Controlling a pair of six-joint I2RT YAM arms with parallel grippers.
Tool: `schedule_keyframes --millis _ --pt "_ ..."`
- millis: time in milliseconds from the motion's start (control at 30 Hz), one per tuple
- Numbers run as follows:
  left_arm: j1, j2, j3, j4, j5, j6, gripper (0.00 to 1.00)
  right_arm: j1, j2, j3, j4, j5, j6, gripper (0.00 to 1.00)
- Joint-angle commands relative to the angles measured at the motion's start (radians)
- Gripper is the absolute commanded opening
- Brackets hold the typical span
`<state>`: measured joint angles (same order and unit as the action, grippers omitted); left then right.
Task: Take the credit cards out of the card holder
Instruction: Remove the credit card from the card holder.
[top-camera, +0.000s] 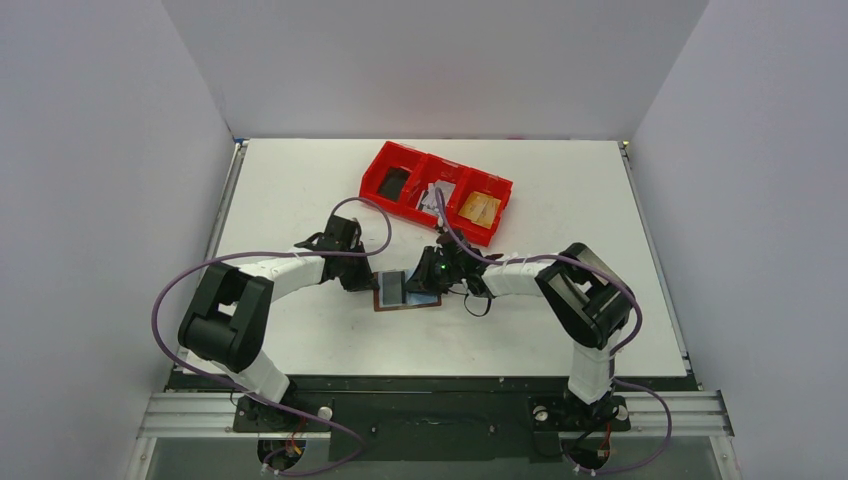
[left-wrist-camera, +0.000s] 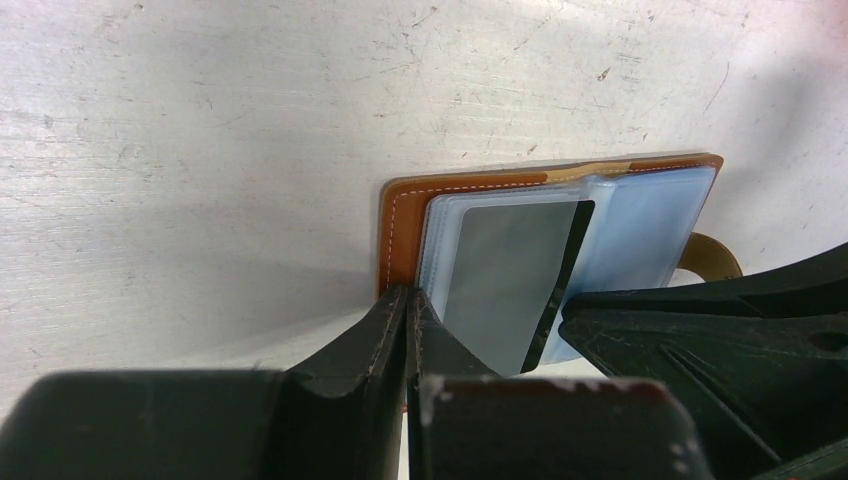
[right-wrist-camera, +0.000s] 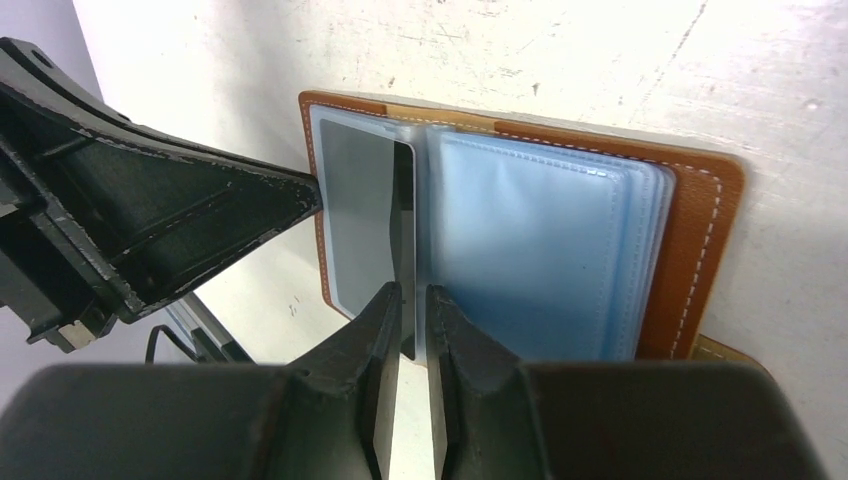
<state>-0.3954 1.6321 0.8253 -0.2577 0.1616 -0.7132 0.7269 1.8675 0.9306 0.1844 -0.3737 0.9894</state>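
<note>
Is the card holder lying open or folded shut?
Open: the card holder lies spread flat, its clear sleeves facing up.

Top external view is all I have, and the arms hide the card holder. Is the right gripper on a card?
Observer: The right wrist view shows the right gripper with its jaws a narrow gap apart and the dark edge of a grey card in that gap. I cannot confirm a firm grip.
Operator: Is that card out of its sleeve?
Observer: I cannot tell. It lies on the open holder's half away from the right arm, square with the clear sleeves.
Operator: And the left gripper?
Observer: The left gripper is shut, its tips at the brown leather border of the card holder, beside the sleeves.
</note>
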Motion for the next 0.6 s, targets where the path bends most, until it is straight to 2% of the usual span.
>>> schedule_keyframes --millis 0,567 --pt "-0.007 0.070 -0.038 -0.057 -0.039 0.034 0.00 -0.004 0.001 0.002 0.074 -0.025 0.018 0.13" --pt "-0.017 0.084 -0.034 -0.046 -0.028 0.027 0.00 -0.004 0.059 -0.004 0.106 -0.041 0.040 0.20"
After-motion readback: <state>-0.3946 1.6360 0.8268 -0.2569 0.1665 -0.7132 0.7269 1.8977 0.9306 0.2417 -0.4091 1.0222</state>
